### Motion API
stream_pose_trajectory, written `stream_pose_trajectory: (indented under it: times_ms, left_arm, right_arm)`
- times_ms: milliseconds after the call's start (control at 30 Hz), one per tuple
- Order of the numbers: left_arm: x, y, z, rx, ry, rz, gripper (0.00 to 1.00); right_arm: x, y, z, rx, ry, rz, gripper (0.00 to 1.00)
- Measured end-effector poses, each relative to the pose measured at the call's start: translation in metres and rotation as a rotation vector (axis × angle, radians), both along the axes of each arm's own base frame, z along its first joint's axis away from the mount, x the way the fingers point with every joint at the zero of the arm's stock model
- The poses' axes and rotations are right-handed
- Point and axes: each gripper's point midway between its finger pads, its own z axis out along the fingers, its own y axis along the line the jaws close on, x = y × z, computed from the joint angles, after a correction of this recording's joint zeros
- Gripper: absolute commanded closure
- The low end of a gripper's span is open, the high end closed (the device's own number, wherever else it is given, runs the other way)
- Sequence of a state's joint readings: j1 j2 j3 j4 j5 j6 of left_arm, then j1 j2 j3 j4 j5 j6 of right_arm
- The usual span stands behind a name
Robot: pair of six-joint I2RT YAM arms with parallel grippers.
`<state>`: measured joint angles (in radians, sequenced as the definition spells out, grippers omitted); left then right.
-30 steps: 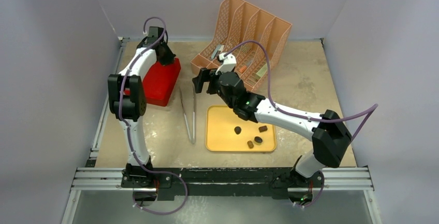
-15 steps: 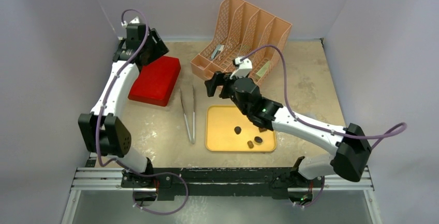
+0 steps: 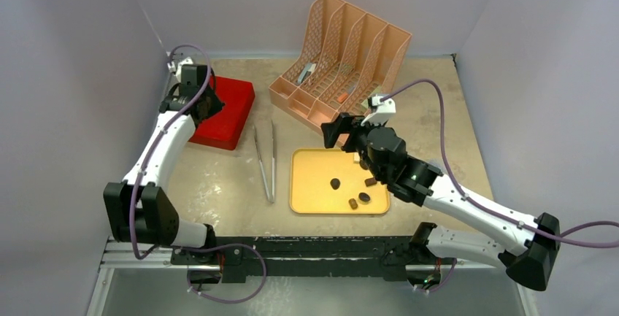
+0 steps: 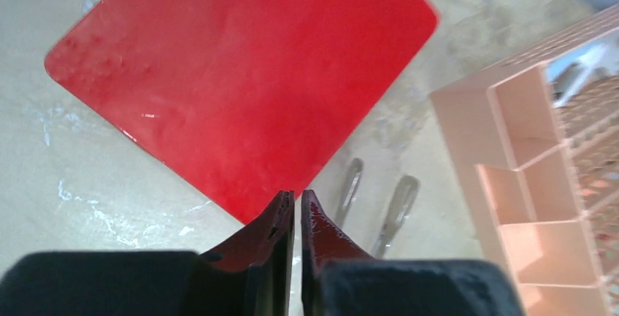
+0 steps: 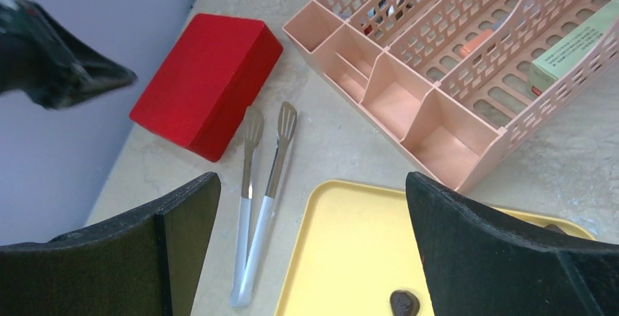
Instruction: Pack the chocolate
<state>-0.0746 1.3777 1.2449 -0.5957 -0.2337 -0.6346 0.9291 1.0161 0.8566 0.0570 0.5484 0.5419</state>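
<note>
Several dark brown chocolate pieces (image 3: pixel 335 183) lie on the yellow tray (image 3: pixel 314 199); the right wrist view shows one piece (image 5: pixel 404 303) at its bottom edge. My right gripper (image 3: pixel 341 132) hangs wide open above the tray's far edge, empty (image 5: pixel 312 179). My left gripper (image 3: pixel 210 106) hovers over the left part of the closed red box (image 3: pixel 230 115). In the left wrist view its jaws (image 4: pixel 297 196) are together with only a slit between them and nothing held, pointing at the near corner of the red box (image 4: pixel 241 68).
Metal tongs (image 3: pixel 266 159) with white handles lie between the red box and the tray. A peach mesh organizer (image 3: pixel 343 57) holding small items stands at the back. Purple cables loop off both arms. Grey walls close in on three sides.
My left arm swung outward and its gripper came forward from the box's far side to its left part. My right gripper moved right and nearer, to the tray's far edge.
</note>
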Motion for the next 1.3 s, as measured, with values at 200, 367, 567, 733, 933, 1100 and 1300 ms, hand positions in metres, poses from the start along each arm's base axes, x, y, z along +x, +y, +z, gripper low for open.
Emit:
stream_pose_trajectory:
  times_ms: [200, 367, 567, 733, 933, 1100, 1300]
  left_arm:
    - [-0.011, 0.001, -0.08, -0.005, 0.206, 0.026, 1.0]
    - [-0.014, 0.002, -0.123, -0.029, 0.31, 0.03, 1.0]
    - [-0.022, 0.001, -0.119, -0.05, 0.326, 0.02, 0.93]
    - [-0.02, -0.013, -0.06, -0.092, 0.178, -0.056, 0.49]
    - [-0.023, -0.034, 0.055, -0.129, -0.186, -0.207, 0.28]
    - [-0.037, -0.066, 0.082, -0.18, -0.289, -0.357, 0.24]
    - [-0.061, -0.097, 0.075, -0.252, -0.283, -0.499, 0.21]
  right_arm:
    - [-0.002, -0.006, 0.005, 0.007, -0.009, -0.011, 0.01]
    - [-0.002, -0.006, 0.001, -0.006, 0.001, -0.01, 0.01]
    - [-0.004, -0.008, -0.003, -0.022, 0.012, -0.011, 0.01]
    - [-0.005, -0.018, -0.003, -0.037, 0.016, -0.038, 0.01]
    - [-0.013, -0.034, 0.0, -0.036, 0.034, -0.075, 0.01]
    - [-0.019, -0.047, 0.005, -0.053, 0.084, -0.115, 0.01]
    - [-0.025, -0.067, 0.019, -0.074, 0.086, -0.16, 0.01]
